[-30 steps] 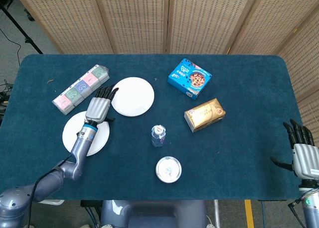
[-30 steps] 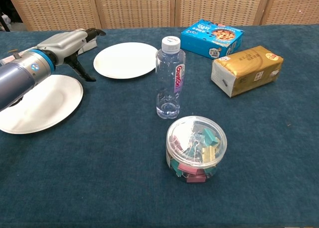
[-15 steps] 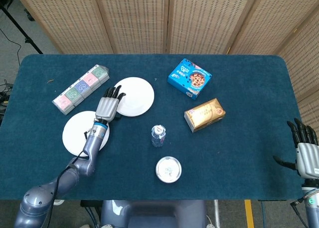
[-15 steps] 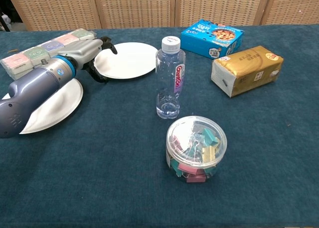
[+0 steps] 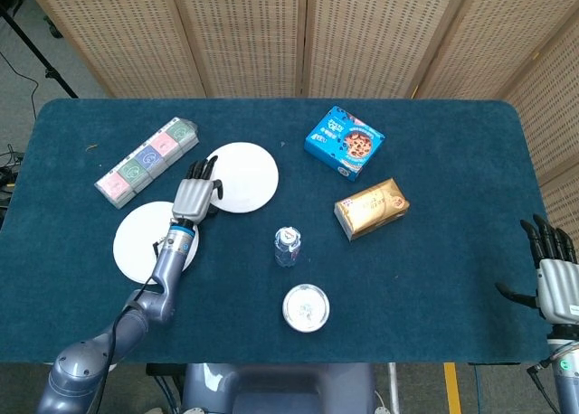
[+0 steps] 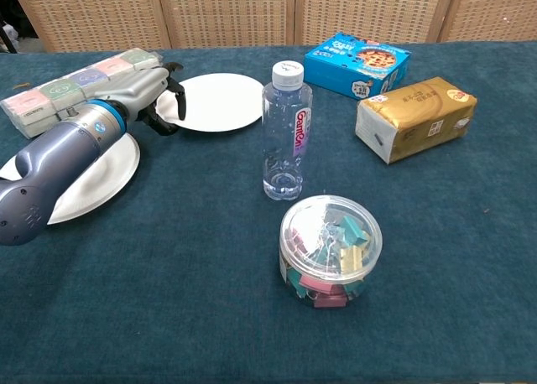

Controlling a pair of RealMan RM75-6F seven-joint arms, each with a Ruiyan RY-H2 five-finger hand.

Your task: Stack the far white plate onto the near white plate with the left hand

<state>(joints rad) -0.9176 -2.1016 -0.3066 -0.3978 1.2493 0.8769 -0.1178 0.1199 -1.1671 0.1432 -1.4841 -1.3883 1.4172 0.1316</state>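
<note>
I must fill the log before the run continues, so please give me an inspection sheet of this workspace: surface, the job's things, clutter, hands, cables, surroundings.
Surface: table with dark blue cloth, no spill seen.
Job's things: far white plate and near white plate lie apart, not stacked.
Clutter: water bottle upright; clip tub; blue cookie box; gold tissue pack; row of small boxes.
Hands: left hand at the far plate's left rim, fingers curling over the edge; grip not certain. Right hand empty, above the table's right edge.
Cables: one on the floor, top left.
Surroundings: woven screen panels behind.
</note>
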